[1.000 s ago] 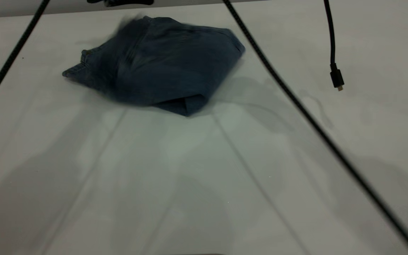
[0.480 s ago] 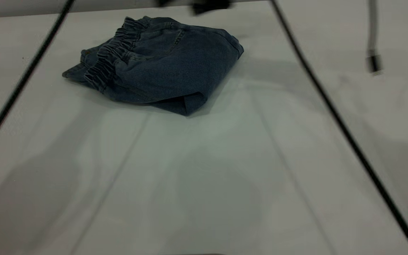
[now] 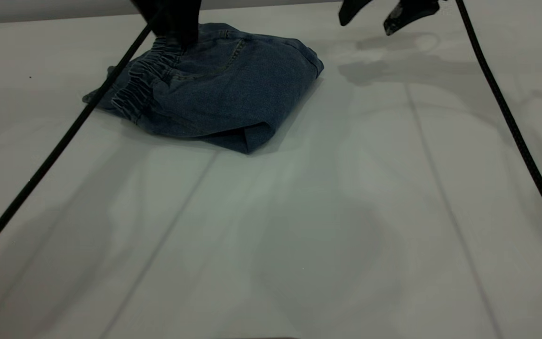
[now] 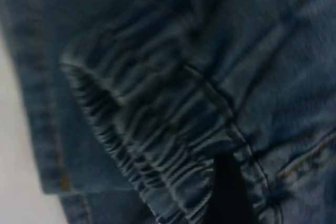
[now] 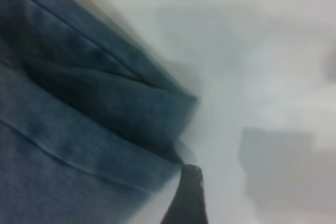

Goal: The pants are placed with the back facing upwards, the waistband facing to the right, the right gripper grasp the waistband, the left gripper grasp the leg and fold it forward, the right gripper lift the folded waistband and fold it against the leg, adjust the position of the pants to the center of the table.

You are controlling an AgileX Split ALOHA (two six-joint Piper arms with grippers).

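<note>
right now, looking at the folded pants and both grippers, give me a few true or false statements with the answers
1. The pants lie folded in a bundle on the table. True.
2. The waistband sits at the bundle's right end in the exterior view. False: the ruched band is at its left end.
3. The left gripper is at the waistband's far end. True.
4. The right gripper is clamped on the denim. False: it hangs open above bare table, right of the pants.
5. The pants lie spread flat with both legs out. False: they are folded over into layers.
</note>
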